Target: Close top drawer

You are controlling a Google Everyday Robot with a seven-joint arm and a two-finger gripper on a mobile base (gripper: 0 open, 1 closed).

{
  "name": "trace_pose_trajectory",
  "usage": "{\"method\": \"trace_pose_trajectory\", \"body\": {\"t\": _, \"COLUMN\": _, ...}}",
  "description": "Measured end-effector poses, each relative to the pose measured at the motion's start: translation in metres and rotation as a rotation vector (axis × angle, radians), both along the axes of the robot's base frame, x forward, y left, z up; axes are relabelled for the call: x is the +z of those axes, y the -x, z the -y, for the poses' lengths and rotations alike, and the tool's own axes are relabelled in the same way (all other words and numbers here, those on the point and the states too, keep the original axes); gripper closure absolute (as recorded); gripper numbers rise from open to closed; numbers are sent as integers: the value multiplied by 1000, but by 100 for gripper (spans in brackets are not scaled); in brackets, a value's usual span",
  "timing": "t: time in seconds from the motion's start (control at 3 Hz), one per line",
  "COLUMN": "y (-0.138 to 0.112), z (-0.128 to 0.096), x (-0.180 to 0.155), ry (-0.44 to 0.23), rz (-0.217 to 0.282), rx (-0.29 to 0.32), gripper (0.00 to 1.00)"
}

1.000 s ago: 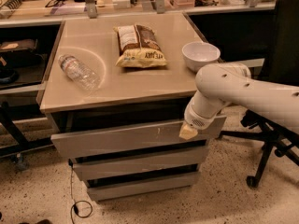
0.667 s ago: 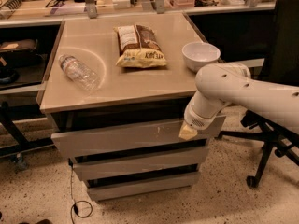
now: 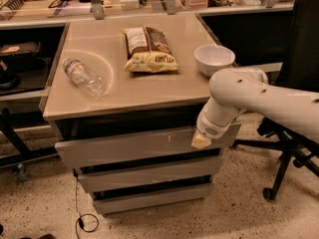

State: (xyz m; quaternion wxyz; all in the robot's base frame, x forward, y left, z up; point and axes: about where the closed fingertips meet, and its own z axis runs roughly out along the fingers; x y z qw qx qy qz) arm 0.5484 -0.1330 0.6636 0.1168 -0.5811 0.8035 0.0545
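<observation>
Two narrower grey drawer fronts [image 3: 149,175] sit below the wide grey top drawer [image 3: 124,148]. This flat, white-scuffed drawer stands slightly out, with a dark gap under the edge of the beige counter [image 3: 164,86]. The gripper [image 3: 202,141] of the white arm [image 3: 269,96] touches the right end of that front; whether it is released or clenched cannot be told. Open speckled floor [image 3: 40,208] lies ahead of the drawers. A black office chair [image 3: 305,49] stands just beside the arm. The counter carries a clear plastic bottle [image 3: 84,77] lying flat, a brown-and-white snack bag [image 3: 149,49] and a round white bowl [image 3: 214,59].
</observation>
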Motion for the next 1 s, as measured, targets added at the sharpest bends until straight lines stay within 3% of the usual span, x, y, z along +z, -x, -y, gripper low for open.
{"method": "trace_pose_trajectory", "body": {"t": 0.33, "y": 0, "z": 0, "x": 0, "ry": 0, "rz": 0, "rx": 0, "gripper": 11}}
{"method": "trace_pose_trajectory", "body": {"t": 0.67, "y": 0, "z": 0, "x": 0, "ry": 0, "rz": 0, "rx": 0, "gripper": 0}}
{"method": "trace_pose_trajectory", "body": {"t": 1.0, "y": 0, "z": 0, "x": 0, "ry": 0, "rz": 0, "rx": 0, "gripper": 0}}
